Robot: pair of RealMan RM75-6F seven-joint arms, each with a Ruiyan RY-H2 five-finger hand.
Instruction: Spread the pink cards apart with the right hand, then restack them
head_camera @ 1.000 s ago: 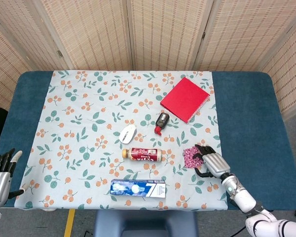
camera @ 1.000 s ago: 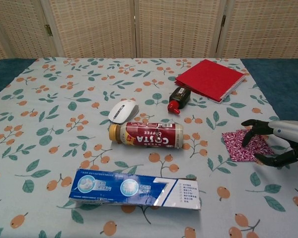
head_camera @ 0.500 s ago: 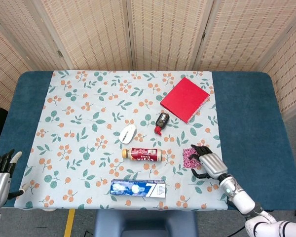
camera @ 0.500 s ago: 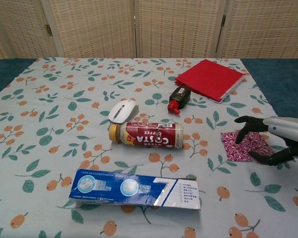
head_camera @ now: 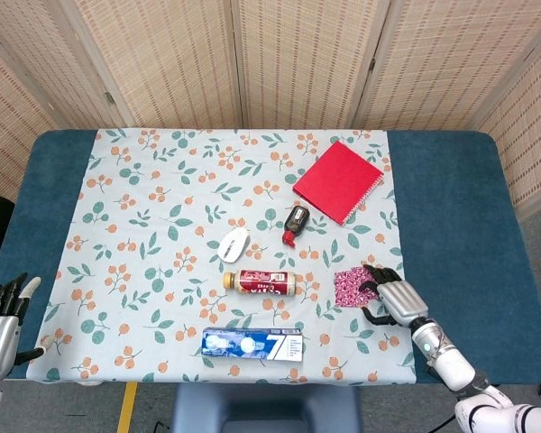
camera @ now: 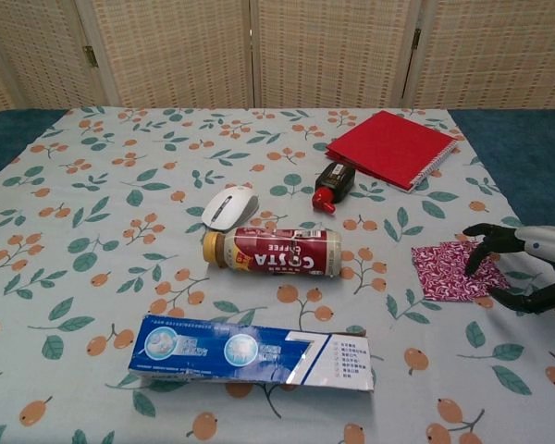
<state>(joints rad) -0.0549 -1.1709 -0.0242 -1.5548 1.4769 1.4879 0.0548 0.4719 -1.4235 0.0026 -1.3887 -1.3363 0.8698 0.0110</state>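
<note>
Right hand [camera: 523,268] is shifted rightward since before, fingers spread, fingertips on pink cards [camera: 451,269]; cards are slightly fanned.

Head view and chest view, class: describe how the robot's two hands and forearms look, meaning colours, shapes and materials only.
The right hand has a silver-grey metallic back and slim black fingers, on a white, rounded forearm with a grey wrist ring. The left hand, at the picture's lower left edge, shows the same silver body and black fingers, two tipped white. A small dot marking is visible on the right hand's back.
</note>
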